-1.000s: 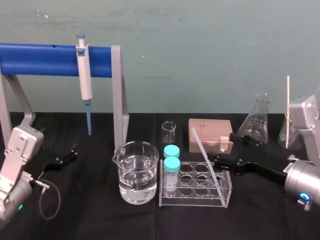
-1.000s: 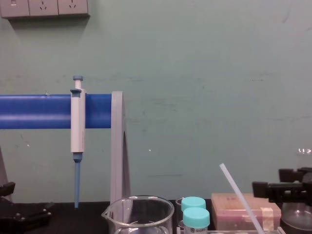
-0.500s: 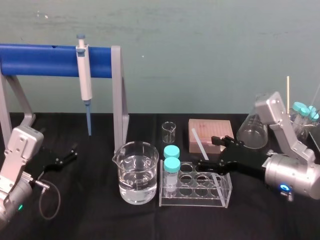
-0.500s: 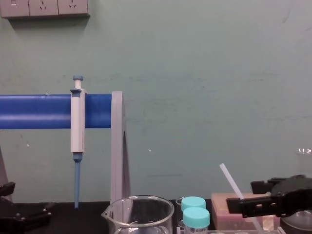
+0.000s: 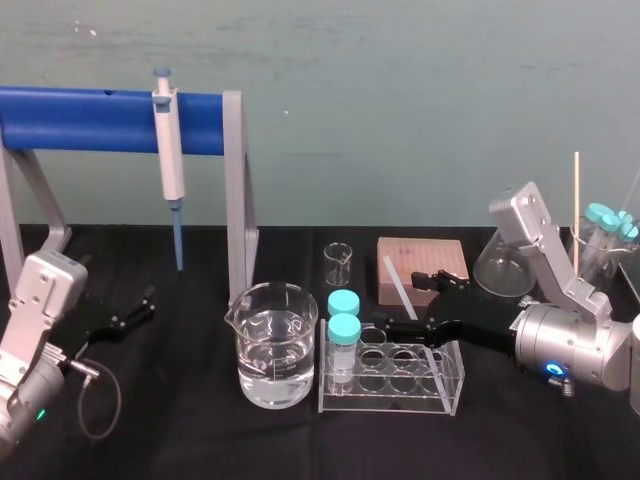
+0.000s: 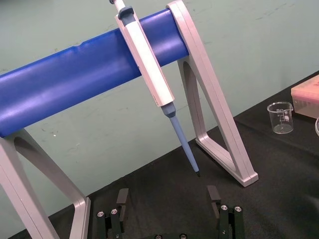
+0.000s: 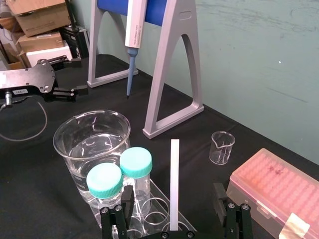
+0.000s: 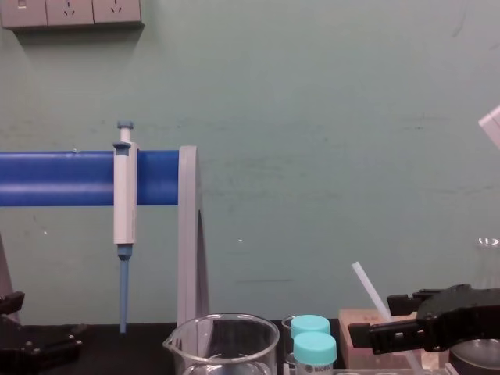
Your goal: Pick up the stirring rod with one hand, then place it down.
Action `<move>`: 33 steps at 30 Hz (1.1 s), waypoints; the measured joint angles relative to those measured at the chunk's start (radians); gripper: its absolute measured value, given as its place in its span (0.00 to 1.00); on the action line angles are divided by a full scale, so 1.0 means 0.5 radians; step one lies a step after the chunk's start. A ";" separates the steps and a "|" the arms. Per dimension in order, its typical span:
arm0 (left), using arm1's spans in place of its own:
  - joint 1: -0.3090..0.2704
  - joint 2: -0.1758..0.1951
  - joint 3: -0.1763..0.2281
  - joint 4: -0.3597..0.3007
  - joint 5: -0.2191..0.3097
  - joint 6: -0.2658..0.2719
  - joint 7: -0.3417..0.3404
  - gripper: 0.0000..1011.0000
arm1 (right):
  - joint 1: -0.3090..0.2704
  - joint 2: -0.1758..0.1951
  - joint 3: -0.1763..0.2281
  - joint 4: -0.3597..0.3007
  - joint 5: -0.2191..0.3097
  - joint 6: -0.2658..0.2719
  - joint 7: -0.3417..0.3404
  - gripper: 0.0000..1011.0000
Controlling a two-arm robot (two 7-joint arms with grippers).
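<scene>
Over the test-tube rack (image 5: 385, 403), the released right gripper (image 7: 173, 196) brackets the stirring rod (image 7: 174, 174) leaning in it: approach step. Next, it likely must close squarely. Left gripper (image 6: 168, 194), released, idles far left of the rack.

A laboratory bench is displaying its trade: a pipette (image 5: 170, 150) is hanging from a blue-barred stand (image 5: 80, 120) at upper left, a water-filled beaker (image 5: 275, 345) and a clear tube rack (image 5: 392, 395) holding teal-capped vials (image 5: 343, 328) are sitting at centre on black cloth (image 5: 180, 420), and a conical flask (image 5: 492, 272) is standing at right beside a pink tip box (image 5: 415, 258).
</scene>
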 joint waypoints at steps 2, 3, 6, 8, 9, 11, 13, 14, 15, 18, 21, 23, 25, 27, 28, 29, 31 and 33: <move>0.000 0.000 0.000 0.000 0.000 0.000 0.000 0.99 | -0.001 0.001 0.001 -0.002 0.001 0.000 0.000 0.99; 0.000 0.000 0.000 0.000 0.000 0.000 0.000 0.99 | -0.002 0.001 0.002 -0.003 0.001 0.000 0.000 0.97; 0.000 0.000 0.000 0.000 0.000 0.000 0.000 0.99 | -0.004 0.002 0.004 -0.005 0.003 0.000 0.000 0.94; 0.000 0.000 0.000 0.000 0.000 0.000 0.000 0.99 | -0.005 0.002 0.005 -0.006 0.004 0.000 0.000 0.89; 0.000 0.000 0.000 0.000 0.000 0.000 0.000 0.99 | -0.006 0.003 0.006 -0.006 0.006 0.000 0.000 0.86; 0.000 0.000 0.000 0.000 0.000 0.000 0.000 0.99 | -0.006 0.003 0.006 -0.007 0.007 0.000 0.000 0.80; 0.000 0.000 0.000 0.000 0.000 0.000 0.000 0.99 | -0.006 0.003 0.007 -0.007 0.008 0.000 0.000 0.75; 0.000 0.000 0.000 0.000 0.000 0.000 0.000 0.99 | -0.007 0.003 0.007 -0.008 0.009 0.000 -0.001 0.73; 0.000 0.000 0.000 0.000 0.000 0.000 0.000 0.99 | -0.007 0.003 0.007 -0.008 0.009 0.000 -0.001 0.68; 0.000 0.000 0.000 0.000 0.000 0.000 0.000 0.99 | -0.007 0.004 0.008 -0.009 0.010 0.000 -0.001 0.60; 0.000 0.000 0.000 0.000 0.000 0.000 0.000 0.99 | -0.008 0.004 0.008 -0.009 0.011 0.000 -0.001 0.52; 0.000 0.000 0.000 0.000 0.000 0.000 0.000 0.99 | -0.008 0.005 0.009 -0.010 0.011 0.000 -0.001 0.44; 0.000 0.000 0.000 0.000 0.000 0.000 0.000 0.99 | -0.008 0.005 0.009 -0.010 0.012 0.000 -0.002 0.37; 0.000 0.000 0.000 0.000 0.000 0.000 0.000 0.99 | -0.009 0.005 0.010 -0.011 0.012 0.000 -0.002 0.31; 0.000 0.000 0.000 0.000 0.000 0.000 0.000 0.99 | -0.009 0.005 0.010 -0.011 0.013 0.000 -0.002 0.30; 0.000 0.000 0.000 0.000 0.000 0.000 0.000 0.99 | -0.009 0.005 0.010 -0.011 0.013 0.000 -0.002 0.24; 0.000 0.000 0.000 0.000 0.000 0.000 0.000 0.99 | -0.010 0.005 0.010 -0.011 0.013 0.000 -0.002 0.19; 0.000 0.000 0.000 0.000 0.000 0.000 0.000 0.99 | -0.010 0.005 0.010 -0.011 0.013 0.000 -0.002 0.12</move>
